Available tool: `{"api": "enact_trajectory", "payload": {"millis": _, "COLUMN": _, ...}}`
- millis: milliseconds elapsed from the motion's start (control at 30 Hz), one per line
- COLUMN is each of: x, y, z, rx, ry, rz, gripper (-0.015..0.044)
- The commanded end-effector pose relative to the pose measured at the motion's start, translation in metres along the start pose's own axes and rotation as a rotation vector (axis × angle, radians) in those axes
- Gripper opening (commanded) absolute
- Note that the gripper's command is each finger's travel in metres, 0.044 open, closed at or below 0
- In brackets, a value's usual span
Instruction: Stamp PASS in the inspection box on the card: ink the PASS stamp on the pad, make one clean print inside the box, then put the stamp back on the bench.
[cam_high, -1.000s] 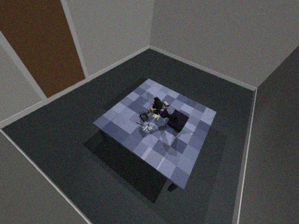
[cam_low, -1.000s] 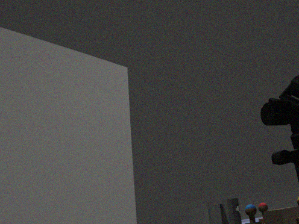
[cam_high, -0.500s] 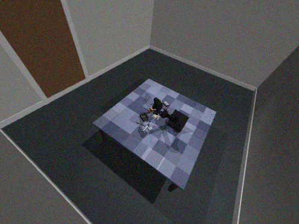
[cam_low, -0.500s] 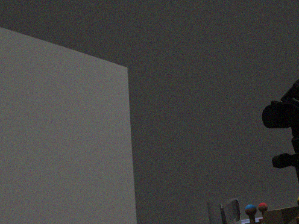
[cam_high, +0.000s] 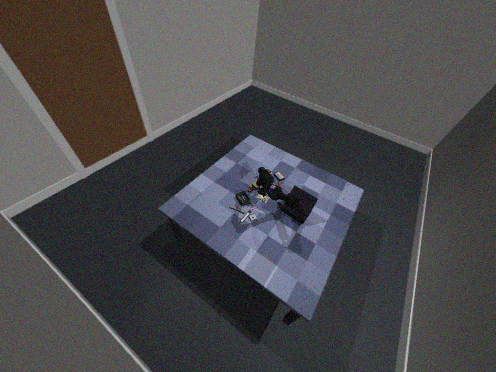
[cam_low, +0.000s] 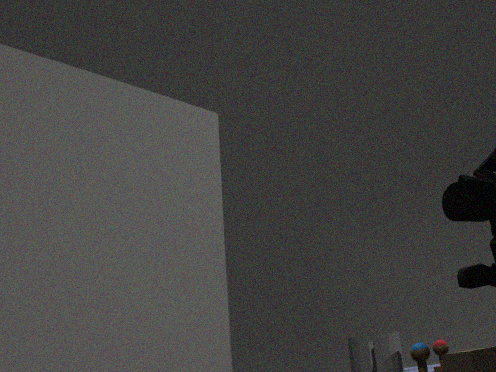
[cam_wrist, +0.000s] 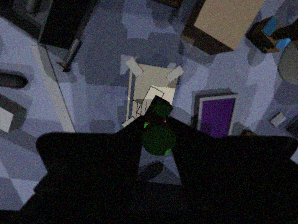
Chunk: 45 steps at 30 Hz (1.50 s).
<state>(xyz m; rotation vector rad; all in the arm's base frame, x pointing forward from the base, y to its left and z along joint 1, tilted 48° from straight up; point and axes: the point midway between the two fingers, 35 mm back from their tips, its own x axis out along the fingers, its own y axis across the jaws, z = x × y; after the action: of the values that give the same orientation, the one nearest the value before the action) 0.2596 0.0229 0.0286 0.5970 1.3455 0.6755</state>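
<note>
The black hand (cam_wrist: 158, 131) pinches the green round-knobbed PASS stamp (cam_wrist: 158, 137), holding it above the cream paper card (cam_wrist: 152, 89) taped to the blue-grey checkered desk (cam_wrist: 100, 90). The purple rectangular ink pad (cam_wrist: 218, 116) lies just beside the card.

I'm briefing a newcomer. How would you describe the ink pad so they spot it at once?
On the checkered bench, find the pale card taped at its corners. The ink pad lies just right of it in the wrist view: a flat tray, the only vivid purple rectangle there.
</note>
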Motion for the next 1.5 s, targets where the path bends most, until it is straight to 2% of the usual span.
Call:
{"api": "enact_trajectory", "payload": {"millis": 0, "x": 0.004, "y": 0.001, "z": 0.0, "rx": 0.007, "ry": 0.0, "rz": 0.006, "gripper": 0.0}}
{"api": "enact_trajectory", "payload": {"millis": 1467, "x": 0.033, "y": 0.002, "z": -0.002, "rx": 0.006, "ry": -0.006, "rz": 0.008, "gripper": 0.0}}
